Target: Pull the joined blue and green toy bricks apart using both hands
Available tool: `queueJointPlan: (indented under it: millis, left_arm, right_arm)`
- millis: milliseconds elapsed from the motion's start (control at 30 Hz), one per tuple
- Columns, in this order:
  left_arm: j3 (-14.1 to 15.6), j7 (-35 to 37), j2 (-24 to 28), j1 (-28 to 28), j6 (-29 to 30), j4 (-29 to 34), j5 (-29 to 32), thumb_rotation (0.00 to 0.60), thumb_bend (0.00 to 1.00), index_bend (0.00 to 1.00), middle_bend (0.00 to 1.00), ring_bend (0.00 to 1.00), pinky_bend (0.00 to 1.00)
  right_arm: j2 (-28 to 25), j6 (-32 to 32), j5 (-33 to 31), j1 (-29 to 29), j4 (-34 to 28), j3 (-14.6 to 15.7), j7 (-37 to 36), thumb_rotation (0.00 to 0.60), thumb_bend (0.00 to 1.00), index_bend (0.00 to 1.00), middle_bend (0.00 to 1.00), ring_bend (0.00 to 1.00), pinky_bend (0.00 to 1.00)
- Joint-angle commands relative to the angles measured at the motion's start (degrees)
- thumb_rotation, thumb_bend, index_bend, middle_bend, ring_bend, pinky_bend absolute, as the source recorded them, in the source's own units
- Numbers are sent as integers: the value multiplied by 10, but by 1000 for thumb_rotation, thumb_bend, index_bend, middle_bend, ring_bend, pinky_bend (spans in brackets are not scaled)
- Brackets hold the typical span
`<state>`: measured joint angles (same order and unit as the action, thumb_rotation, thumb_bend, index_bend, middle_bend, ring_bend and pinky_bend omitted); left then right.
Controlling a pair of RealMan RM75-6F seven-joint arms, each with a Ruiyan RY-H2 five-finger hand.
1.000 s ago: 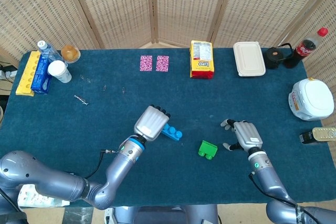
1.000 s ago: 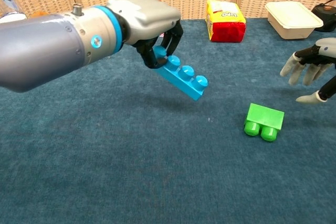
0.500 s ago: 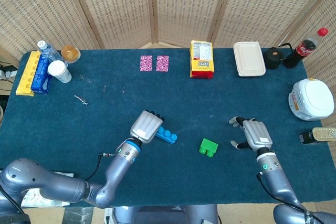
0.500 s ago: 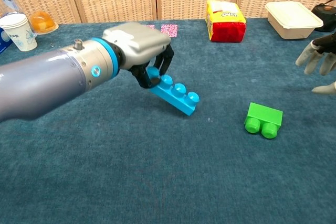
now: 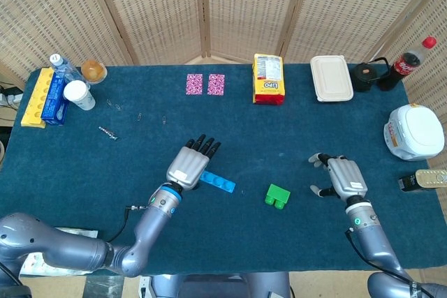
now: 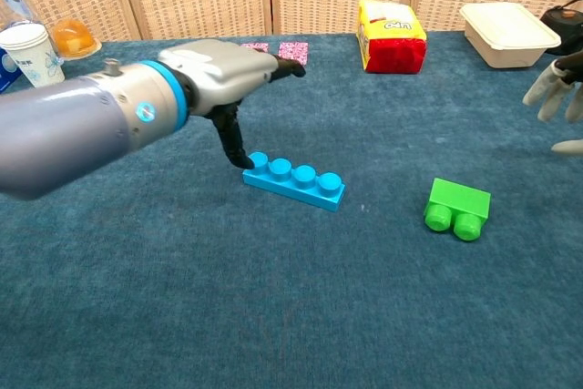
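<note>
Down onto the cloth goes the blue brick [image 6: 293, 180], which a second ago hung tilted from my left hand [image 5: 190, 165]; now it lies flat, studs up, at centre frame in the chest view. That hand's fingers have spread open above it, with one dark fingertip [image 6: 244, 159] just at the brick's left end, whether touching or only close I cannot tell. Well apart to the right lies the green brick [image 6: 458, 207] on its side, studs toward the camera, so I judge the separation done. My right hand [image 5: 344, 176] sits at the right of the head view, fingers apart and holding nothing, clear of the green brick.

To finish well I should lift the left hand straight up, not sweep sideways, so that fingertip does not drag the blue brick. Both bricks rest on the table [image 5: 126, 151].
</note>
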<state>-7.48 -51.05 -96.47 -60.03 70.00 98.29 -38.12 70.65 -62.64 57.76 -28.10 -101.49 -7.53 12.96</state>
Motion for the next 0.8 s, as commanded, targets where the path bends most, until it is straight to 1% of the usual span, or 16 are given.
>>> queueJointPlan:
  millis: [33, 67, 200, 333, 433, 567, 600, 700, 800]
  left_arm:
    - [15, 23, 47, 40, 38, 64, -23, 600, 167, 0, 97, 23, 198]
    - [19, 27, 54, 47, 44, 71, -28, 600, 167, 0, 96, 23, 198]
    - [58, 55, 109, 100, 93, 126, -74, 600, 167, 0, 97, 24, 198]
    - [82, 84, 143, 141, 124, 147, -113, 600, 167, 0, 97, 24, 198]
    - [112, 117, 181, 180, 142, 163, -150, 600, 166, 0, 97, 24, 198]
    - [162, 172, 224, 246, 185, 161, -229, 600, 166, 0, 97, 24, 199]
    - [166, 179, 228, 252, 188, 159, -238, 600, 166, 0, 97, 24, 199]
    - [190, 217, 249, 295, 210, 146, -271, 600, 167, 0, 97, 23, 198]
    - [201, 249, 265, 327, 225, 134, -293, 600, 166, 0, 97, 23, 198]
  right_arm:
    - [0, -6, 9, 6, 5, 0, -10, 600, 282, 297, 365, 393, 267]
    - [1, -7, 11, 7, 6, 0, -12, 600, 282, 297, 365, 393, 267]
    - [5, -20, 34, 16, 16, 3, -22, 600, 282, 297, 368, 393, 267]
    - [8, -34, 50, 24, 22, 4, -26, 600, 283, 297, 376, 394, 268]
    - [9, -42, 66, 30, 26, 12, -22, 600, 282, 297, 379, 399, 270]
    - [14, -80, 85, 48, 30, 19, 3, 600, 283, 297, 381, 401, 270]
    - [14, -81, 85, 49, 30, 20, 6, 600, 282, 297, 381, 401, 270]
    - [11, -96, 85, 60, 24, 25, 22, 600, 283, 299, 381, 401, 269]
    - [12, -115, 95, 73, 24, 28, 25, 600, 282, 306, 381, 401, 269]
